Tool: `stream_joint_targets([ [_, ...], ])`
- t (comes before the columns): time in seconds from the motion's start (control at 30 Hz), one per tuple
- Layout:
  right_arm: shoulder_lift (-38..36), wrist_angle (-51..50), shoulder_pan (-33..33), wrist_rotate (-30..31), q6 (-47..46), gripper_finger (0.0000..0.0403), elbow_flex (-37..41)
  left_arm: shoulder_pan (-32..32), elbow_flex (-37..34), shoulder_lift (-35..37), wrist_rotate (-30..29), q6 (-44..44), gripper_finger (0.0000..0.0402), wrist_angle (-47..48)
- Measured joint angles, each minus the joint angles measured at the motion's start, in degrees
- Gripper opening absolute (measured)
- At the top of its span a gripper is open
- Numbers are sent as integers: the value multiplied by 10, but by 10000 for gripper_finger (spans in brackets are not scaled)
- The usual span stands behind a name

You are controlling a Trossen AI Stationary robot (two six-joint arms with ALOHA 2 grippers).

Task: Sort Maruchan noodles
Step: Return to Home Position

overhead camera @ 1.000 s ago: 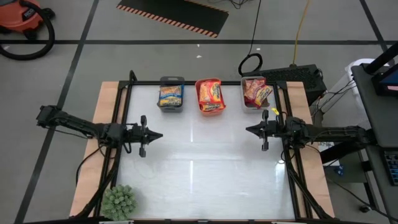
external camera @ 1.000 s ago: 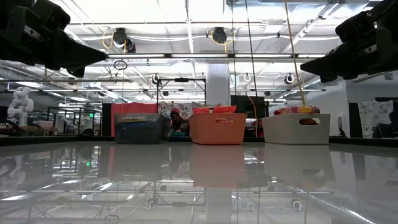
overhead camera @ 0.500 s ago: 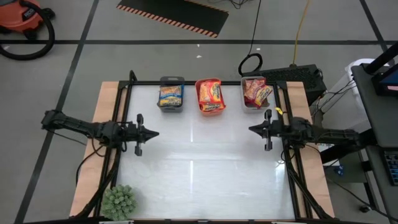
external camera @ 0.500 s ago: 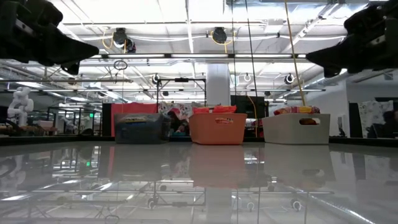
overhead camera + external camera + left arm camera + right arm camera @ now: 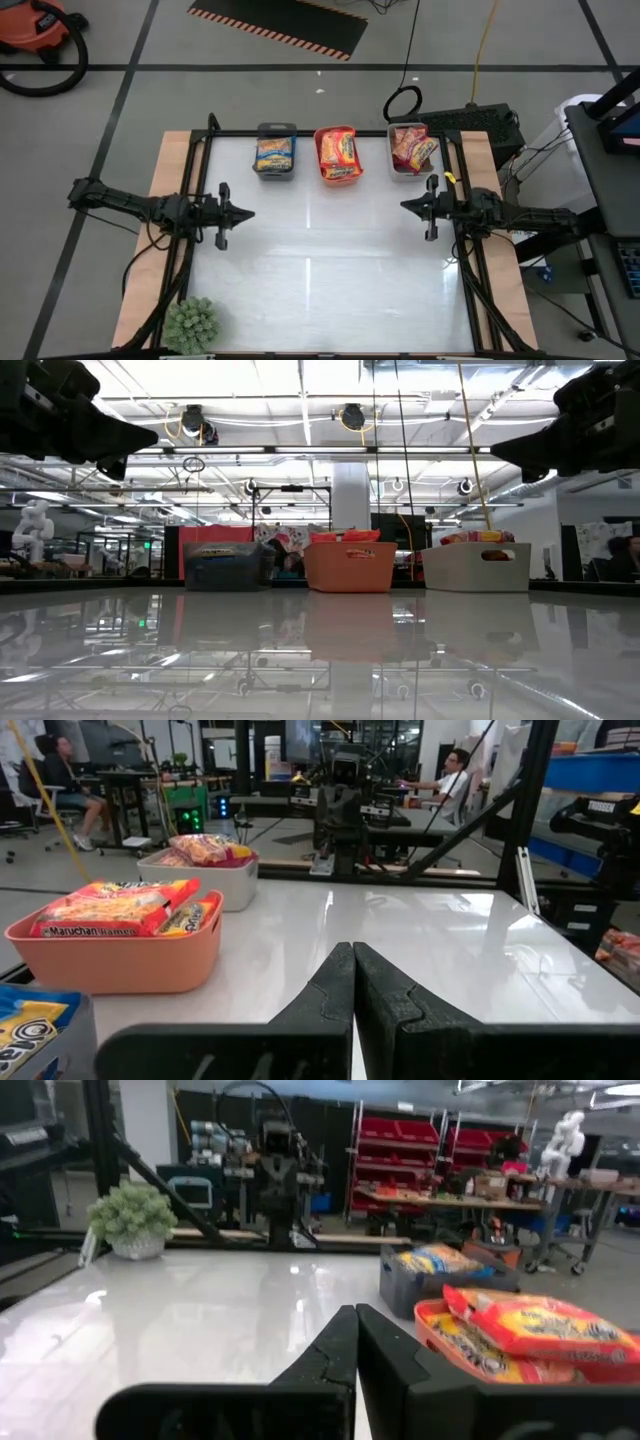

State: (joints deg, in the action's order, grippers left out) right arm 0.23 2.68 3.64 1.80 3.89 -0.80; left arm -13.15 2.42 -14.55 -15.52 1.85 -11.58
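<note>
The Maruchan noodle packets lie in three bins at the table's far edge: blue-yellow ones in the dark grey bin (image 5: 275,152), orange-yellow ones in the orange bin (image 5: 338,153), red-silver ones in the light grey bin (image 5: 410,149). My left gripper (image 5: 250,214) is shut and empty above the table's left side; it also shows in its wrist view (image 5: 353,952). My right gripper (image 5: 403,207) is shut and empty above the table's right side, seen too in its wrist view (image 5: 356,1315). Both point toward the table's middle.
A small green potted plant (image 5: 189,324) stands at the table's near left corner. The white tabletop (image 5: 330,250) lies between the two arms. People sit at desks in the room beyond the table (image 5: 455,770).
My left gripper has drawn back a little toward the table's left edge, and my right gripper a little toward the right edge. Both stay shut and empty. The packets and bins have kept still.
</note>
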Motion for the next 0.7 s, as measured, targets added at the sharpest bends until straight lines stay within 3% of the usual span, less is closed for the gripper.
stream_joint_targets([
  [0.47,-1,1,-1,-3,-37,0,0,0,0,0,-5,1,1,-2],
  [0.7,-1,-8,-45,-5,-36,0,0,0,0,0,-5,37,1,33],
])
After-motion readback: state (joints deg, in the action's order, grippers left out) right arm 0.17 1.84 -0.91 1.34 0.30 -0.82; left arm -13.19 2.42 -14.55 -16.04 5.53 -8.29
